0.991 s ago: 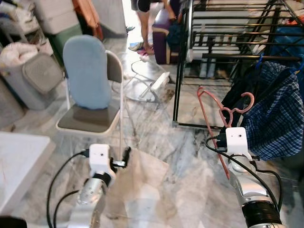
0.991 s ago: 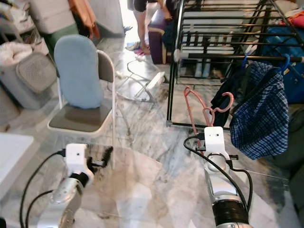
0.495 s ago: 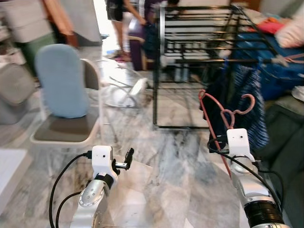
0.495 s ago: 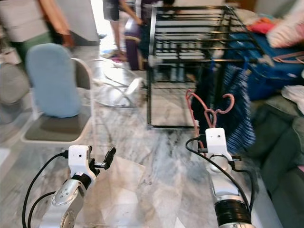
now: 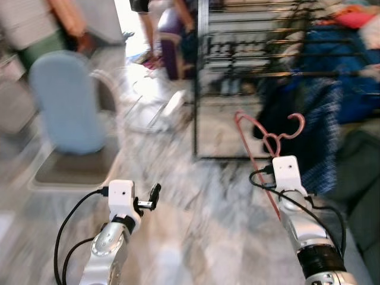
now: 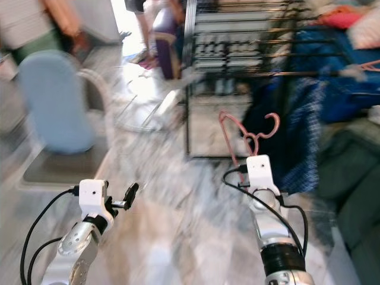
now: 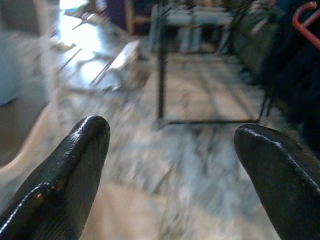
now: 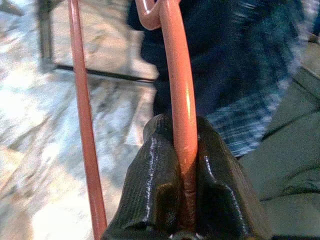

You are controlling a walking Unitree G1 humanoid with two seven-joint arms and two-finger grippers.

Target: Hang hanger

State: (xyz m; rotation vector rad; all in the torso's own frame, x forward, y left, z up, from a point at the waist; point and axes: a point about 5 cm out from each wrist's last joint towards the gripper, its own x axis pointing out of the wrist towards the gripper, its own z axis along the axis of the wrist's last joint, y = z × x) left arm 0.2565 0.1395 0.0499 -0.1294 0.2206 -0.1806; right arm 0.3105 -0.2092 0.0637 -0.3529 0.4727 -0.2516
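Observation:
My right gripper is shut on a pink plastic hanger, holding it upright with its hook at the top, in front of a black drying rack. A dark blue checked shirt hangs from the rack's front bar just behind the hanger. The hanger's arm runs down beside the gripper's fingers. My left gripper is open over the marble floor, low on the left, holding nothing. Both eye views are blurred.
A folding chair with a blue backrest stands on the left. A person's legs show at the far end of the room. A dark green couch sits on the right. Blue bags and clothes lie behind the rack.
The whole picture has shifted and blurred, so the camera has moved; the rack now looks nearer and more central. The right gripper still holds the hanger, the left stays open.

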